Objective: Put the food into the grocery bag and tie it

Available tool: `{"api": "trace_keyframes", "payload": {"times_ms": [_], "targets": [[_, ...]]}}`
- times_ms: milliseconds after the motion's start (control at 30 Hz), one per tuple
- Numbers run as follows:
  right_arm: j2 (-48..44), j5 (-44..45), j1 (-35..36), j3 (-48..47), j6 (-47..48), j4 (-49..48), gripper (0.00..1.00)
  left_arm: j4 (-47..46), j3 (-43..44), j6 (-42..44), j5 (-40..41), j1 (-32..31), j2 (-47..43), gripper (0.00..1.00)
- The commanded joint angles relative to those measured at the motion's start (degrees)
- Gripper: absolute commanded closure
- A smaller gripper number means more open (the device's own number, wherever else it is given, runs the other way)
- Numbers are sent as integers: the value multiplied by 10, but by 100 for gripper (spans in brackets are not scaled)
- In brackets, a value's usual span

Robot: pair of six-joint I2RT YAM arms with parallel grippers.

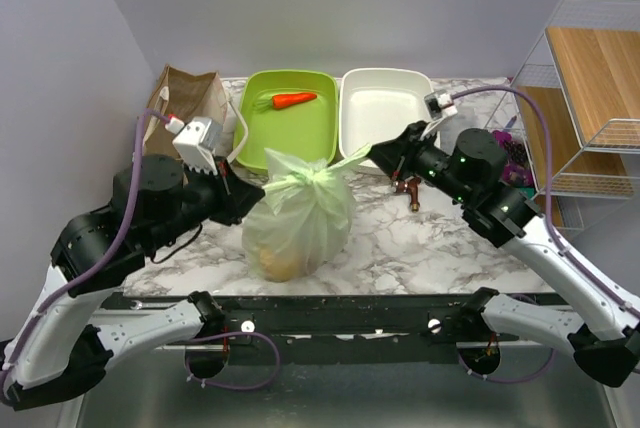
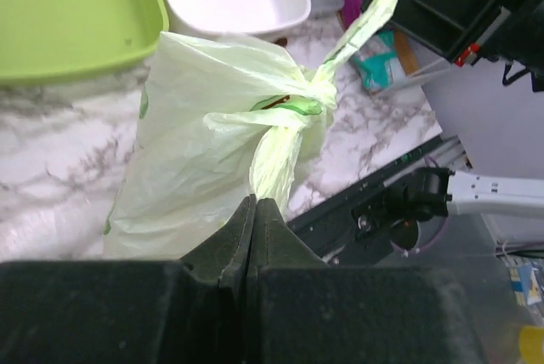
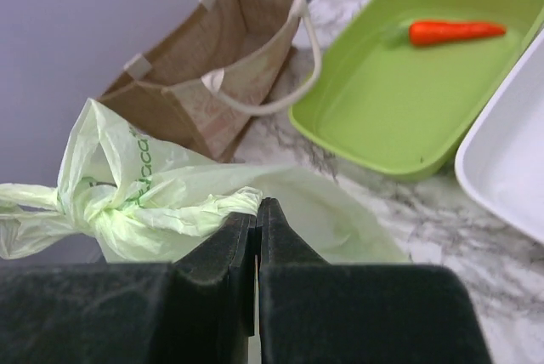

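Grocery bag: the thin pale-green grocery bag [image 1: 300, 218] hangs from the two grippers over the middle of the table [image 1: 430, 248], nearer the front edge than the trays. It is full and round.
Knot: the top of the bag is tied in a knot [image 1: 318, 176]. Two twisted ends of the bag stick out from it, one to each side.
Food: a yellow shape [image 1: 280, 260] shows through the plastic low in the bag. I cannot tell which food it is.
Left gripper: the left gripper [image 1: 258, 188] is at the left of the knot. Its fingers are pressed tight together, with one twisted end of the bag pinched between the tips.
Right gripper: the right gripper [image 1: 372, 153] is up at the right of the knot. Its fingers are pressed together too, pinching the other end, which is pulled out long and straight.
Green tray: a green tray [image 1: 255, 138] sits just behind the bag, with an orange carrot [image 1: 294, 100] lying in it.
White tray: a white tray [image 1: 385, 113] sits right beside the green one, on its right.
Brown paper bag: a brown paper bag [image 1: 185, 93] stands in the back left corner, next to the green tray.
Shelf: a wire shelf [image 1: 590, 98] with wooden boards stands at the right side.
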State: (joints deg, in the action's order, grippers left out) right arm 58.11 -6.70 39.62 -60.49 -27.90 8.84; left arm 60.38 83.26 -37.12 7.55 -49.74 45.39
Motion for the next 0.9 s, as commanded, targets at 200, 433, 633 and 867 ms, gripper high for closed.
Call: {"api": "trace_keyframes", "payload": {"times_ms": [200, 433, 633, 867], "targets": [[-67, 242, -16, -3, 32, 140, 99, 0, 39, 94, 11, 64, 69, 100], [-136, 255, -16, 196, -58, 151, 99, -80, -270, 21, -29, 117, -59, 100], [-149, 236, -15, 289, -100, 133, 99, -101, -398, -33, -65, 143, -127, 100], [-143, 197, -16, 240, -49, 111, 99, -154, -321, 45, -178, 144, -108, 79]]}}
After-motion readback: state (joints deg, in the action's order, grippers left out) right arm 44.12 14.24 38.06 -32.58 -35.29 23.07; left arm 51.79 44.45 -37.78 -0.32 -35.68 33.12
